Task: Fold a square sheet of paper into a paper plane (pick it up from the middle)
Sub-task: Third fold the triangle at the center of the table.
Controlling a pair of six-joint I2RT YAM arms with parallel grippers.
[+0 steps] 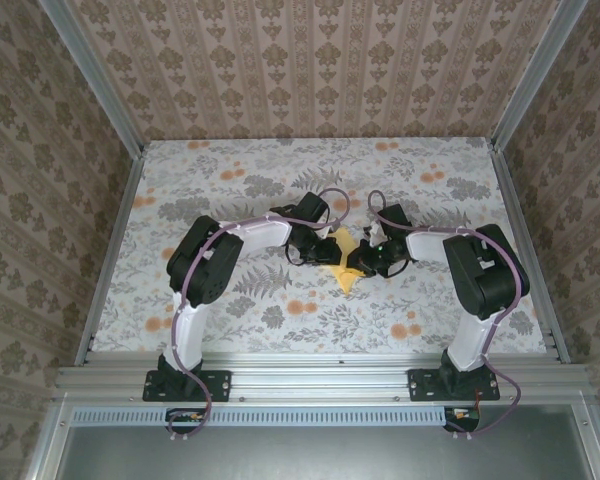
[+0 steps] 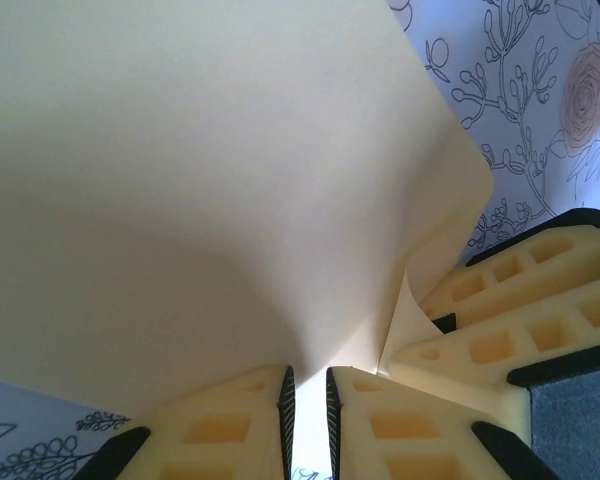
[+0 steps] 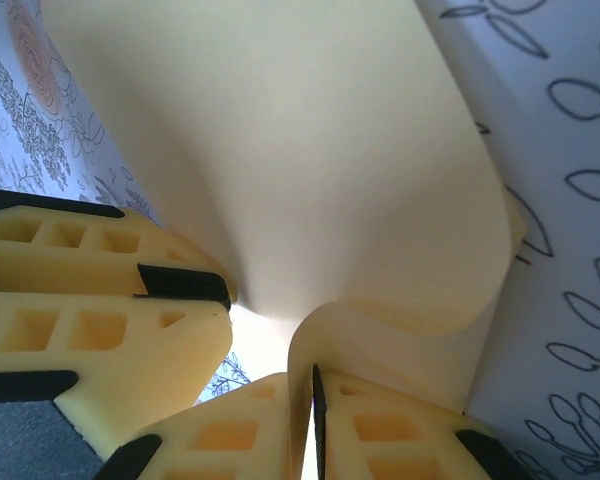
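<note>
The square sheet of paper (image 1: 346, 270) is pale yellow and hangs lifted between my two grippers at the table's middle. In the left wrist view it (image 2: 200, 180) bows upward and funnels down to my left gripper (image 2: 307, 372), whose jaws stand a narrow slit apart on its lower edge. In the right wrist view the sheet (image 3: 310, 150) curls over, and one flap runs down between the nearly closed jaws of my right gripper (image 3: 305, 372). The two grippers (image 1: 325, 248) (image 1: 368, 260) almost touch tip to tip. The paper plane is out of view.
A flower-print cloth (image 1: 280, 180) covers the table, with metal rails (image 1: 320, 372) along the near edge and patterned walls (image 1: 320, 60) on three sides. The other gripper's cream fingers (image 2: 520, 300) (image 3: 100, 330) crowd close in each wrist view.
</note>
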